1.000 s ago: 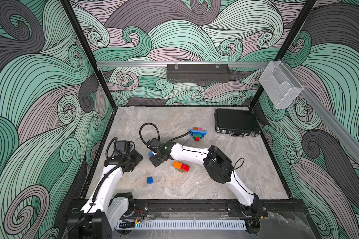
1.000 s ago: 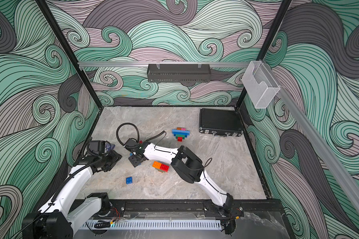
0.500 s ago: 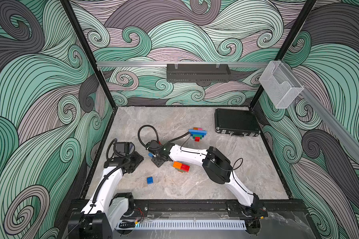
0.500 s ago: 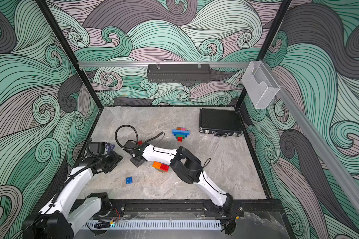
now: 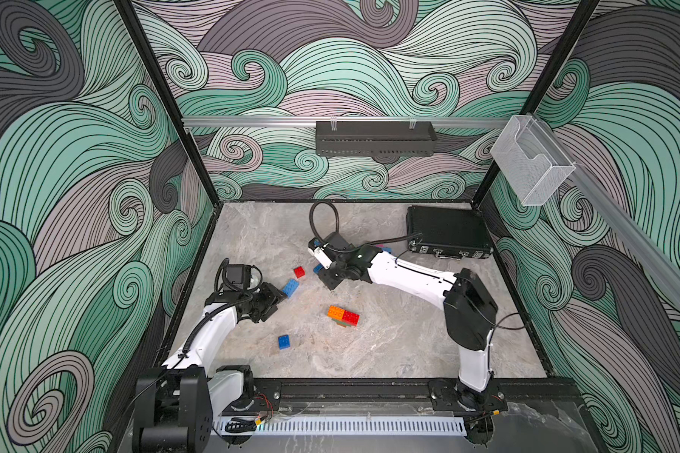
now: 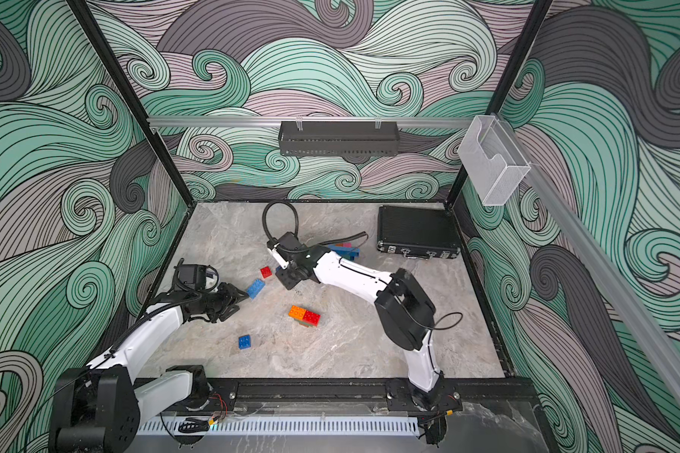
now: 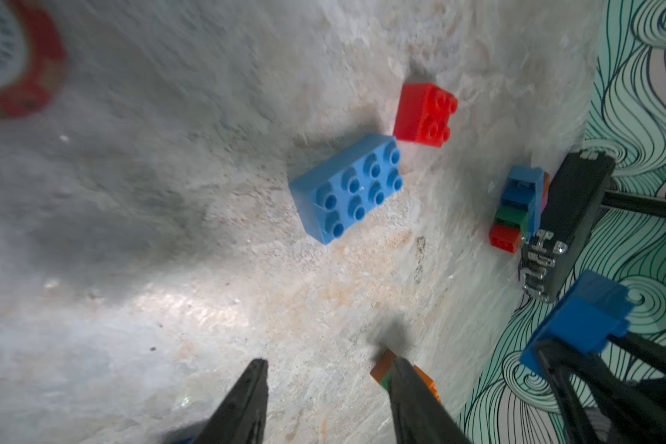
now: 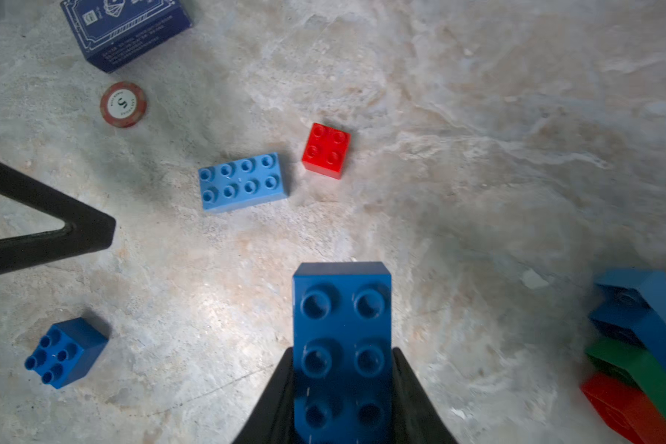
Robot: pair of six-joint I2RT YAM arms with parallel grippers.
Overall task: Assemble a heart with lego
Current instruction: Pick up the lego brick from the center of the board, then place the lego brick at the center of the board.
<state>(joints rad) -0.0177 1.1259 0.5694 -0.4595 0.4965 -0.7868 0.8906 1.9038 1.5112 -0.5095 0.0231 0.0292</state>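
The biggest change on the grey marbled surface (image 5: 389, 345) is my right arm. A second ago it was reaching low among the loose bricks left of centre; now it has drawn back toward the black hard case (image 5: 446, 231). In that time the right claw (image 8: 343, 355) has snapped closed. The right wrist view shows its jaws pinched on the long sides of a dark blue oblong studded brick (image 8: 342, 326), which looks lifted clear of the surface.

I take that as the pick done, with the placing step next. The part-built heart, a layered cluster of light blue, dark blue, green and red bricks (image 6: 344, 251), lies just beside the case, partly hidden behind the arm in both top views.

The left claw (image 7: 328, 363) has barely shifted. It hangs part-open and empty near the light blue oblong brick (image 5: 290, 288).

Still loose are an orange-and-red stacked pair (image 5: 343, 315), a red square brick (image 5: 299, 271) and a dark blue square brick (image 5: 284, 341).
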